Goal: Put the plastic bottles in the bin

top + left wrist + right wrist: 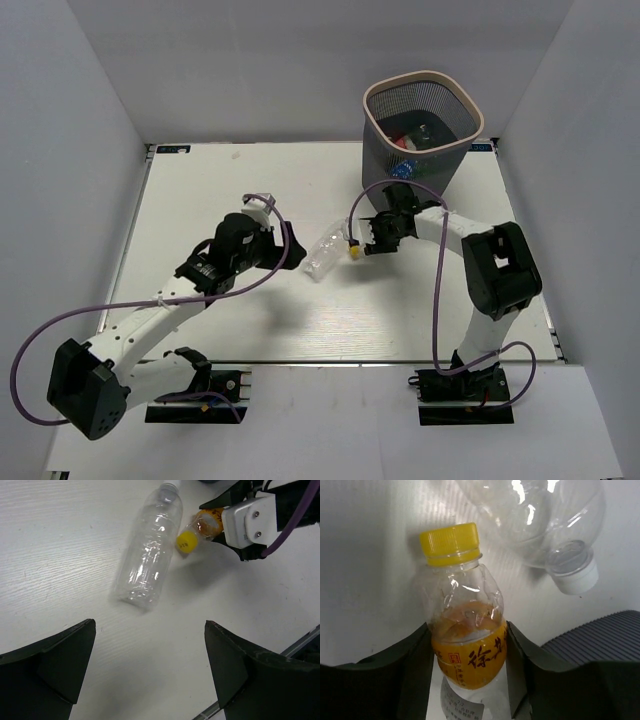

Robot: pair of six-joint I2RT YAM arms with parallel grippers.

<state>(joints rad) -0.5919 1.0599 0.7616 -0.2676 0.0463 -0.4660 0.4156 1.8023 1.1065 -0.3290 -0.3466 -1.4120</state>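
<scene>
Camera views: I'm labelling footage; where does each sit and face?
Top external: overhead behind the bases, looking down on white table, left arm, right arm, dark mesh bin.
Left wrist: faces down past open left hand at clear white-capped plastic bottle.
Right wrist: along right hand, shut on yellow-capped orange-labelled bottle.
Shared: both bottles.

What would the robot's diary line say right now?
right gripper: shut on yellow-capped bottle | left gripper: open, facing clear bottle | clear bottle: lying flat | next: probably bin
</scene>
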